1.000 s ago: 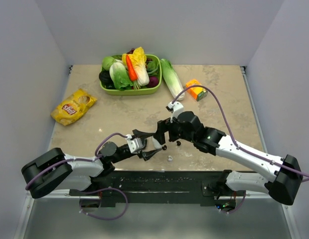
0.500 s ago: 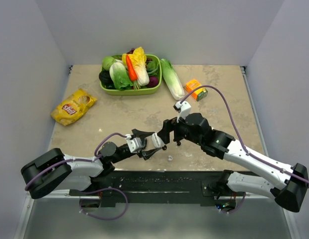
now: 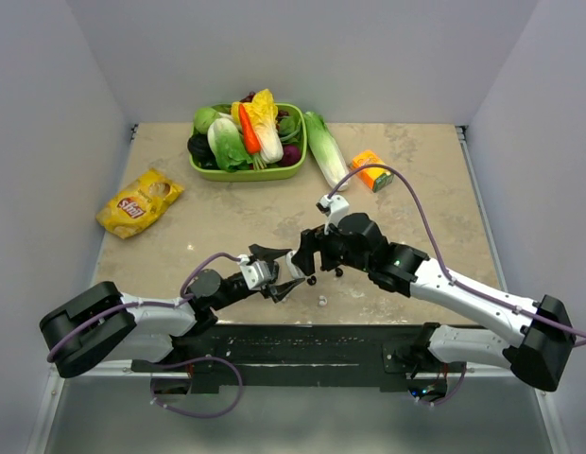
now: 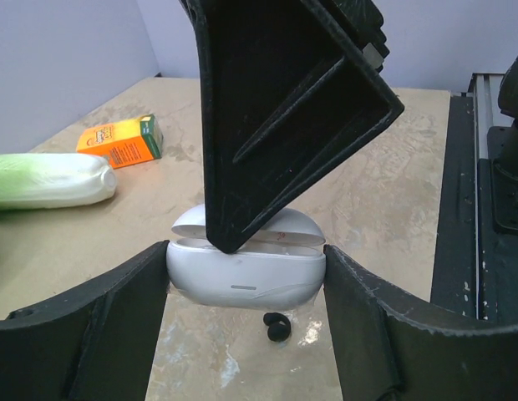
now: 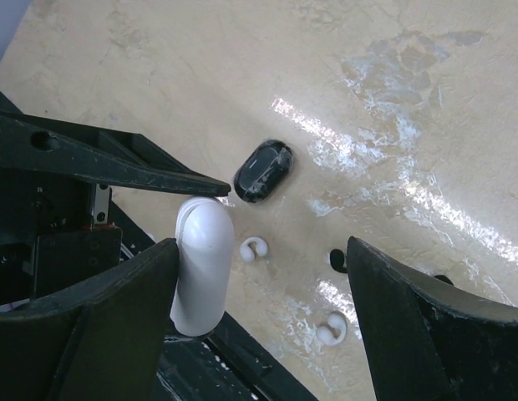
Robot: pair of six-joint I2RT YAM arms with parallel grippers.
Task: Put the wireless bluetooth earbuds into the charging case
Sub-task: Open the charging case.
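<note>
The left gripper [image 4: 246,269] is clamped on the white case [image 4: 242,282]. Its two fingers [image 4: 117,317] press the case's ends, and the case sits level between them, raised off the table [image 4: 393,184] with its lid open. A black bud [image 4: 277,326] lies on the table just below the case, under the gap between these jaws.

The right gripper [image 5: 261,247] hangs above with its jaws spread wide and nothing held. In the left wrist view one of its fingers [image 4: 276,125] points down, with its tip at the case's open mouth. In the right wrist view the case stands just inside the jaw on the left side of that view, beside the finger. A glossy black oval [image 5: 262,170] lies on the table just beyond the jaw gap. Inside the gap lie a white bud [image 5: 253,248] beside the case and a second black bud [image 5: 337,261] close to the other finger. Another white bud [image 5: 330,332] lies nearer the wrist.
</note>
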